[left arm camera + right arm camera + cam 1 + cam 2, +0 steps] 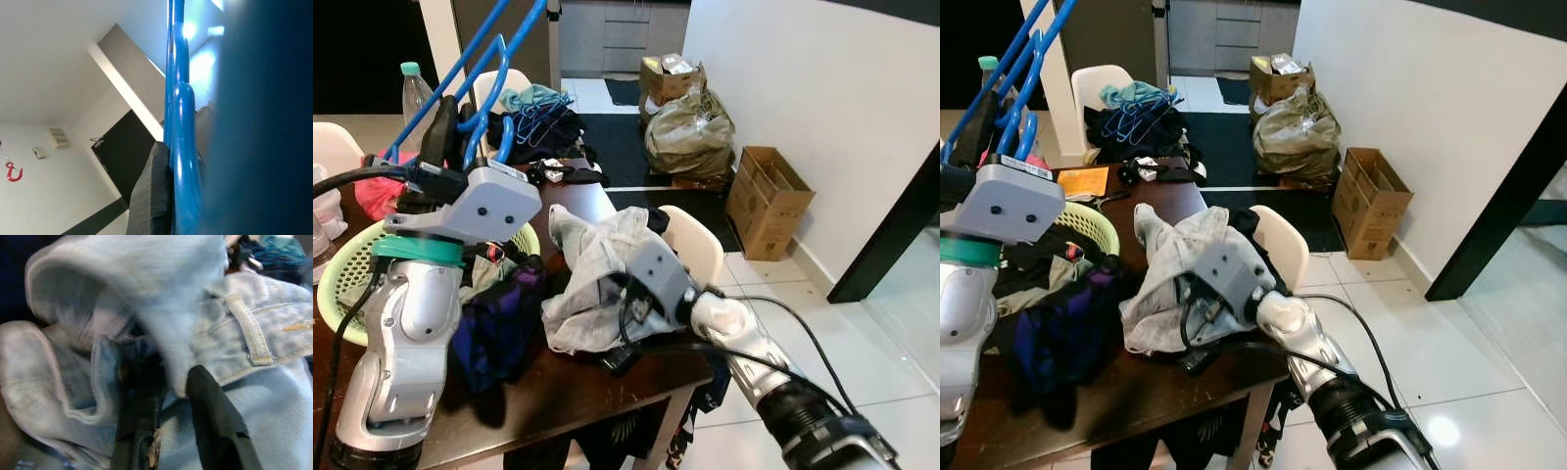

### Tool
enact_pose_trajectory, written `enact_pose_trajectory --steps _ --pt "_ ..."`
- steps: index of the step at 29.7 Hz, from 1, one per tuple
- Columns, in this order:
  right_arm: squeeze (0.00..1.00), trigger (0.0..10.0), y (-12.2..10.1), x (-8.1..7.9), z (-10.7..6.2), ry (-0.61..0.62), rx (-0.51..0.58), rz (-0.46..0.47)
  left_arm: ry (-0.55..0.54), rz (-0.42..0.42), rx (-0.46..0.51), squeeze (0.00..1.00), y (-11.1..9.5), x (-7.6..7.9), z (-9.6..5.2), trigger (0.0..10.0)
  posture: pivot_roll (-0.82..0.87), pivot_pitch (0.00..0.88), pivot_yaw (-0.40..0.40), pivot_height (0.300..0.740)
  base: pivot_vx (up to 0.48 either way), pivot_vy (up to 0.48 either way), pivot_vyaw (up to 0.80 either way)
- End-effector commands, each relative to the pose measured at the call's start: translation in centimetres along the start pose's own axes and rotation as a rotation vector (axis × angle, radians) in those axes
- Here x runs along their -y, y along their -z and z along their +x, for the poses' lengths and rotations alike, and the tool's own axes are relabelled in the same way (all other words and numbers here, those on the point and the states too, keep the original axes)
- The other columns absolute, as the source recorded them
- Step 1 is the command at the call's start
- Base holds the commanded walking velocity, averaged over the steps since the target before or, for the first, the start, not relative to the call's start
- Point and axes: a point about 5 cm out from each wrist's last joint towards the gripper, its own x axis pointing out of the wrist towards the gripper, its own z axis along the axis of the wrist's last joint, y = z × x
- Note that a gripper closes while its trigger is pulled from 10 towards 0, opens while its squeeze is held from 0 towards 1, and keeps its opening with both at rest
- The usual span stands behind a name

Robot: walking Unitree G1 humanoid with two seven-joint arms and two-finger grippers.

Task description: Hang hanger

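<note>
blue hanger (480,78) cut off above, right gripper (168,396) buried in denim (244,396)

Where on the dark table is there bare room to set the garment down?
The table is bare along its near edge, below the pale denim garment and the purple clothes, and at the far end between the garment and the orange packet. The middle is crowded, with the green basket on the left.
</note>
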Motion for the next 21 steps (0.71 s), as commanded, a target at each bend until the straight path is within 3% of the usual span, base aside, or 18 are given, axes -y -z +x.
enact_pose_trajectory --steps 1,2,3,6,7,13,17,20,21 --pt "1.0 10.0 -1.9 0.5 -0.3 -0.017 0.111 0.088 0.0 -0.002 0.005 0.0 -0.1 -0.1 -0.1 10.0 0.1 0.019 0.026 0.74 0.0 0.0 0.0" --pt "1.0 10.0 -3.1 0.9 -0.6 -0.02 0.203 0.177 0.001 -0.002 0.004 0.0 -0.1 -0.1 -0.1 10.0 0.1 0.02 0.025 0.74 0.0 0.0 0.0" --pt "1.0 10.0 -3.1 0.9 -0.6 -0.02 0.203 0.177 0.001 -0.002 0.004 0.0 -0.1 -0.1 -0.1 10.0 0.1 0.02 0.025 0.74 0.0 0.0 0.0" --pt "1.0 10.0 -6.6 2.3 -2.1 -0.022 0.48 0.37 0.003 -0.004 0.002 0.0 -0.1 0.0 -0.2 10.0 0.1 0.02 0.025 0.74 0.0 0.0 0.0" --pt "0.0 10.0 -7.2 2.7 -2.6 -0.028 0.53 0.389 0.004 -0.005 0.002 0.0 -0.1 0.0 -0.2 10.0 0.1 0.02 0.025 0.74 0.0 0.0 0.0" --pt "0.0 10.0 -9.5 3.5 -5.7 -0.123 0.722 0.456 0.007 -0.006 -0.001 0.0 -0.1 0.0 -0.3 10.0 0.1 0.034 0.024 0.74 0.0 0.0 0.0" --pt "0.0 10.0 -10.4 4.0 -7.3 -0.122 0.801 0.461 0.009 -0.006 -0.002 0.0 -0.1 -0.1 -0.4 10.0 0.1 0.037 0.024 0.74 0.0 0.0 0.0" --pt "0.0 10.0 -10.3 4.0 -8.0 -0.059 0.804 0.472 0.01 -0.004 -0.012 0.0 0.0 -0.2 -0.5 10.0 0.1 0.041 0.019 0.74 0.0 0.0 0.0" --pt "0.0 10.0 -9.8 3.3 -8.0 0.023 0.774 0.47 0.01 -0.022 -0.046 0.0 0.3 -0.4 -0.7 10.0 0.1 0.046 0.018 0.74 0.0 0.0 0.0"
